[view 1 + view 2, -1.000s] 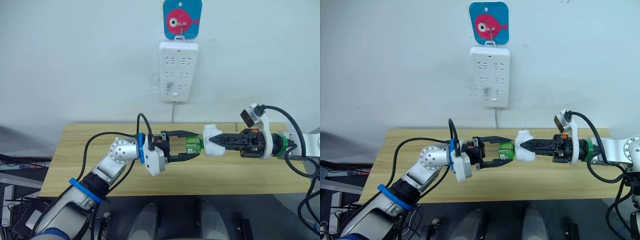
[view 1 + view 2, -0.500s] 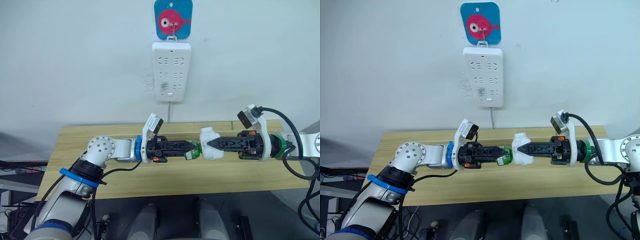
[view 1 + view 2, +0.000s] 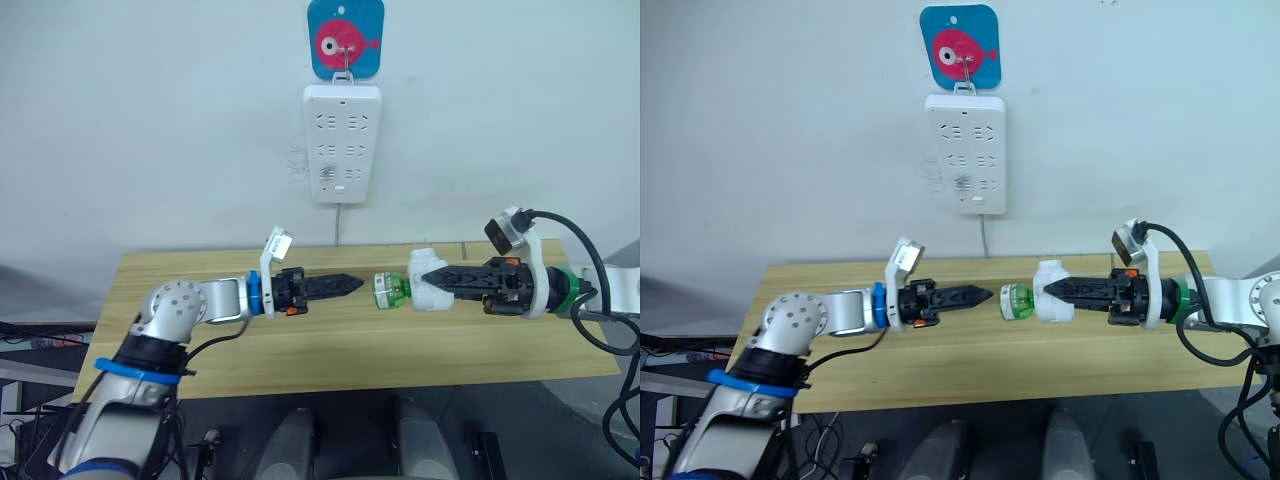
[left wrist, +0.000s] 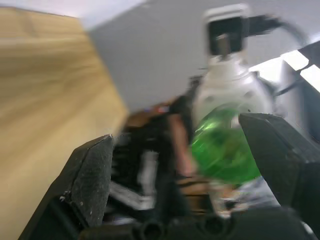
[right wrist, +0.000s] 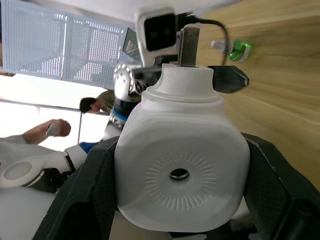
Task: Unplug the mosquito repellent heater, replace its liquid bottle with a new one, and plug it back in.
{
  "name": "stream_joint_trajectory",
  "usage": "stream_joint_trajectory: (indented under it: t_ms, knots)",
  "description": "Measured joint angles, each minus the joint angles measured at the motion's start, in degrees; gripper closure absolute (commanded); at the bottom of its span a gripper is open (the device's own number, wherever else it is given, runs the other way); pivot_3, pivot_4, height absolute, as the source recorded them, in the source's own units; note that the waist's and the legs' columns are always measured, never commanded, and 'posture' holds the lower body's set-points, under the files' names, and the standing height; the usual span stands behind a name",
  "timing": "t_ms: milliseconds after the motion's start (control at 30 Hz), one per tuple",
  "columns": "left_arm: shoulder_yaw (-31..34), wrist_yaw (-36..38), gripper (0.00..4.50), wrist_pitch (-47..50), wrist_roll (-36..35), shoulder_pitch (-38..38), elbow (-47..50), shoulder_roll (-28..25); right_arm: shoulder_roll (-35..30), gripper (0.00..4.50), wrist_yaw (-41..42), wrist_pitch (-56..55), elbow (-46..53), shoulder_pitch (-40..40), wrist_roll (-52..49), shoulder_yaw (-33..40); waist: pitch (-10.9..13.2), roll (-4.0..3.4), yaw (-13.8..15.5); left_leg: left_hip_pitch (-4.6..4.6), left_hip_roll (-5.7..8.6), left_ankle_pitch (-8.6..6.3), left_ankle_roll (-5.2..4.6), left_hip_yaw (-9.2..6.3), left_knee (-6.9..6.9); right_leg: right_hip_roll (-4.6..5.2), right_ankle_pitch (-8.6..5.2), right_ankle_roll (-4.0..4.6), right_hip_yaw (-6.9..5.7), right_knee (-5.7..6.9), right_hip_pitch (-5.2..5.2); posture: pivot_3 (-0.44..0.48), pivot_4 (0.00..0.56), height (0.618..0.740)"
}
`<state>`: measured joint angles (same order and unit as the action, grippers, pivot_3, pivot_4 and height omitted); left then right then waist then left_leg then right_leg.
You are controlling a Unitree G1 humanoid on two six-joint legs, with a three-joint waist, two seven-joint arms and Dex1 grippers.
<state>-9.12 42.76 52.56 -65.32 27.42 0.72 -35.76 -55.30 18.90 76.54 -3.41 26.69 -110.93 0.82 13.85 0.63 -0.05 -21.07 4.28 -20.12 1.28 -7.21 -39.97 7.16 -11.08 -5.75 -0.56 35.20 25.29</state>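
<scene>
One wooden table [image 3: 300, 345], white wall [image 3: 150, 120], socket strip [image 3: 342, 143]

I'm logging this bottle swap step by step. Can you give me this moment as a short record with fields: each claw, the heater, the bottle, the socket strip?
left claw: empty, level with the green bottle, a small gap away; the left wrist view shows its fingers apart
right claw: shut on the mosquito repellent heater
mosquito repellent heater: unplugged, held above the wooden table
green bottle: sticking out of the heater toward the left claw
socket strip: on the wall, nothing plugged in
second green bottle: lying on the table
</scene>
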Motion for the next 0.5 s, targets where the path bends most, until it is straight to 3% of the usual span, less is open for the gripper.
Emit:
stream_joint_trajectory:
  t_ms: [33,167,267,367,500]
  knots:
    - [-0.7,3.4,0.04,-5.7,5.1,-1.1,2.5,-0.8,-0.2,1.5,-0.1,-0.1,-0.6,-0.3,0.0,0.4,0.0,0.0,0.1,0.0,-0.02,0.0,0.0,0.03,0.03,0.0,0.01,0.01,-0.01,-0.09,-0.01,0.064,0.239,0.74]
    - [-7.5,16.5,0.04,-43.4,33.5,-5.2,7.9,-1.2,-0.3,1.5,-0.9,-0.6,-2.6,-0.4,0.0,0.8,0.0,-0.01,1.1,-0.05,-0.02,0.0,0.0,0.19,0.03,0.09,0.02,0.01,-0.04,-0.18,-0.03,0.073,0.237,0.74]
    - [-8.4,13.2,0.04,-72.6,52.3,-4.4,0.5,4.4,0.1,1.5,-1.5,-0.7,-3.3,-0.2,0.0,0.8,0.0,0.0,1.9,-0.09,-0.04,0.0,0.0,0.21,-0.06,0.13,0.1,0.01,-0.07,-0.19,-0.05,0.076,0.232,0.74]
    - [-6.8,6.5,0.04,-95.4,66.2,-1.8,-8.3,6.7,0.4,1.5,-1.7,-0.6,-3.6,0.4,0.0,0.8,0.0,0.0,2.0,-0.1,-0.03,0.0,-0.01,0.28,-0.07,0.14,0.17,-0.03,-0.02,-0.19,-0.02,0.075,0.23,0.74]
    - [-5.0,-1.5,0.04,-109.1,75.8,0.6,-14.1,9.1,0.6,1.5,-1.8,-0.3,-3.7,1.2,0.0,0.8,0.0,0.0,1.9,-0.11,-0.02,-0.01,-0.02,0.23,-0.06,0.14,0.18,-0.04,-0.06,-0.18,0.0,0.077,0.225,0.74]
